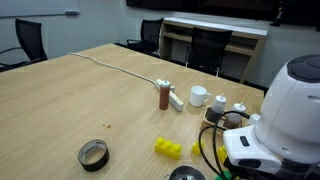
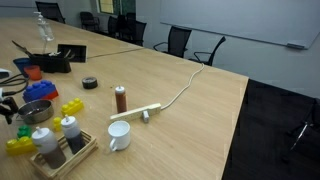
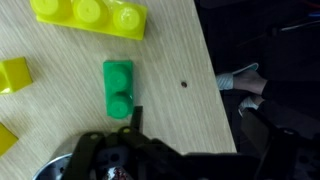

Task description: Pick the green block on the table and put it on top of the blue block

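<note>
Green block (image 3: 118, 88), the small bright green plastic brick, is lying flat on the big light-brown wood-grain table (image 3: 170, 50), close to its edge. In the wrist view its long side runs up-down and two round studs face the camera. Nothing is holding it.

A long yellow studded plastic brick (image 3: 88, 15) sits just above it, apart from it. A smaller yellow plastic piece (image 3: 14, 75) lies off to one side.

The black Robotiq gripper (image 3: 131, 122) fills the bottom of the wrist view. One dark fingertip (image 3: 134, 116) sits right at the green block's lower end, maybe touching it, but the view is too cramped to be sure. I honestly can't tell whether the jaws are wide or narrow.

In an exterior view, the white robot arm (image 1: 290, 110) leans over the table corner. Further out are a black tape roll (image 1: 93, 154), a brown cylindrical bottle (image 1: 164, 95), a white mug (image 1: 198, 96) and a white power strip (image 1: 176, 100) with its cable trailing away.
</note>
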Motion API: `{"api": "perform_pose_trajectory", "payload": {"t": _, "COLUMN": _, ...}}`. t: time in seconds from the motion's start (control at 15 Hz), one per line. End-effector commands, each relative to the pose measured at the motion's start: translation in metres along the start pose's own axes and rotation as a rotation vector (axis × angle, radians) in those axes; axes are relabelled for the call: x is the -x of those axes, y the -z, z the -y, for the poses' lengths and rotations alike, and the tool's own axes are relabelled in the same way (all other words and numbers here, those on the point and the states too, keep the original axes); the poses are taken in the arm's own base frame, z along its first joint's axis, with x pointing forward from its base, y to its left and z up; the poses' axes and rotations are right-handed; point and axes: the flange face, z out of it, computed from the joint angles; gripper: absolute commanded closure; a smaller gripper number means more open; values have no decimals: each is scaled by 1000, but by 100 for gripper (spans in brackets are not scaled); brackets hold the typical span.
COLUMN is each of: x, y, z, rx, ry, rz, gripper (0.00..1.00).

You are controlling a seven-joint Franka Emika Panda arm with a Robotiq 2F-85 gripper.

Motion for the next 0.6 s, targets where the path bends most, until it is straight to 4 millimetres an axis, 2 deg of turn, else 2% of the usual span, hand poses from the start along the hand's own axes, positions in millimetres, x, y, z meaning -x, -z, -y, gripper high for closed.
{"api": "perform_pose_trajectory", "payload": {"t": 0.0, "x": 0, "y": 0, "z": 0, "rx": 0, "ry": 0, "rz": 0, "gripper": 0}}
{"api": "perform_pose_trajectory", "payload": {"t": 0.27, "x": 0, "y": -5, "z": -13, "rx": -2, "ry": 7, "rz": -12, "gripper": 0}}
{"api": "perform_pose_trajectory", "payload": {"t": 0.53, "x": 0, "y": -19, "z": -32, "rx": -46, "ry": 26, "rz": -34, "gripper": 0}}
